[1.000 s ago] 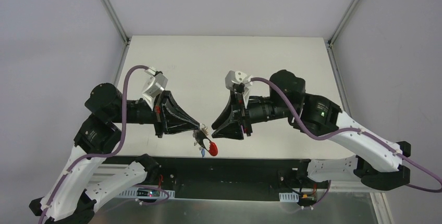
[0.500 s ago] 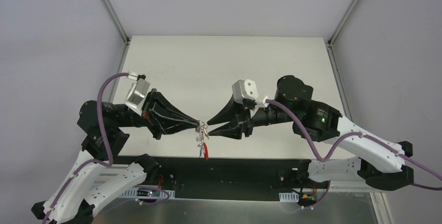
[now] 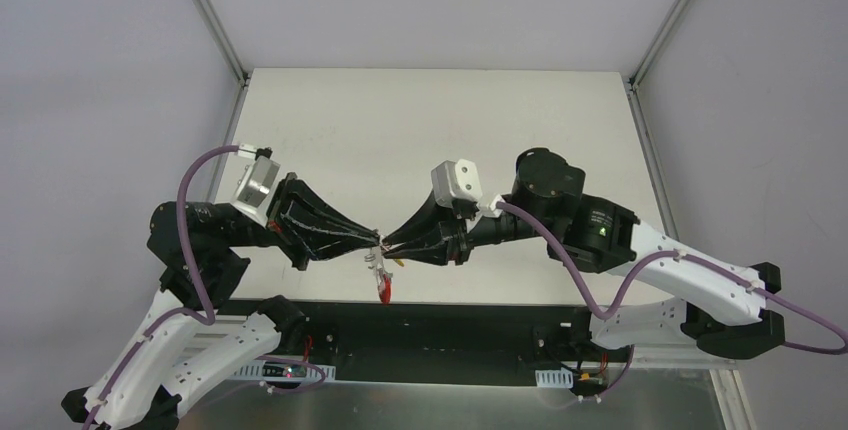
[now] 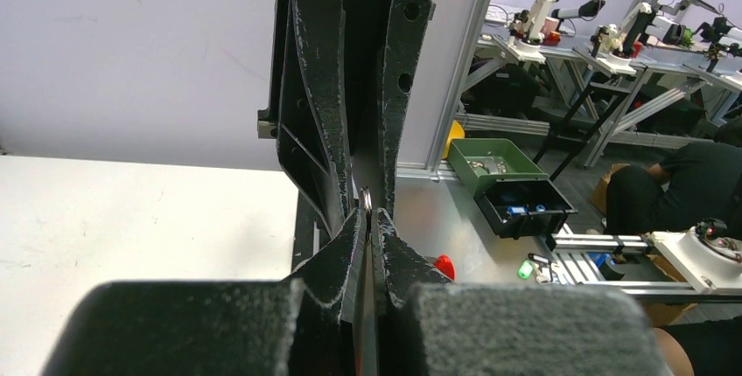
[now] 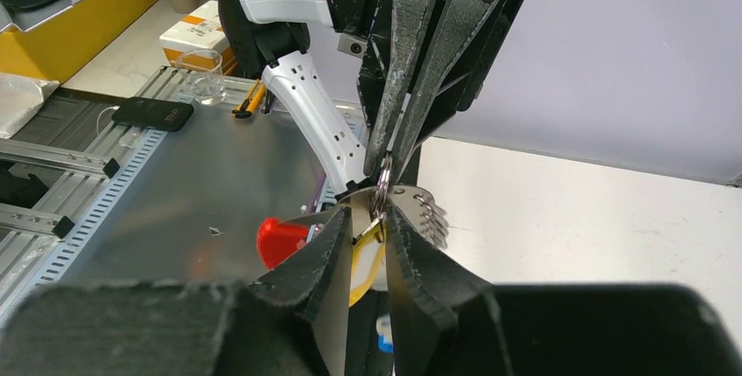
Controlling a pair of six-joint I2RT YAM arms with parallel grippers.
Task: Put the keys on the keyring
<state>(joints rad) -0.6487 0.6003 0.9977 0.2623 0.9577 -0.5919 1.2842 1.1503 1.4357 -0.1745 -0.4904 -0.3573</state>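
My left gripper (image 3: 376, 241) is shut on the keyring's thin silver ring (image 4: 367, 200), held above the table's near edge. The chain, the red strap (image 3: 384, 292) and the blue tag (image 5: 382, 332) hang below it. My right gripper (image 3: 390, 244) meets the left one tip to tip. Its fingers (image 5: 328, 245) are closing on the yellow head of the key (image 5: 368, 258), right against the ring (image 5: 383, 177). A silver toothed blade (image 5: 429, 215) sticks out beside the right finger. The red strap also shows in the left wrist view (image 4: 444, 265) and in the right wrist view (image 5: 280, 240).
The white table (image 3: 440, 140) stretches behind both arms. A black rail (image 3: 450, 325) runs along its near edge under the grippers. Grey walls stand on both sides. Off the table are a green bin (image 4: 492, 162) and a black bin (image 4: 525, 207).
The two grippers have come together and their tips now meet. The left wrist has rolled, and the keyring with the red strap now hangs straight down.
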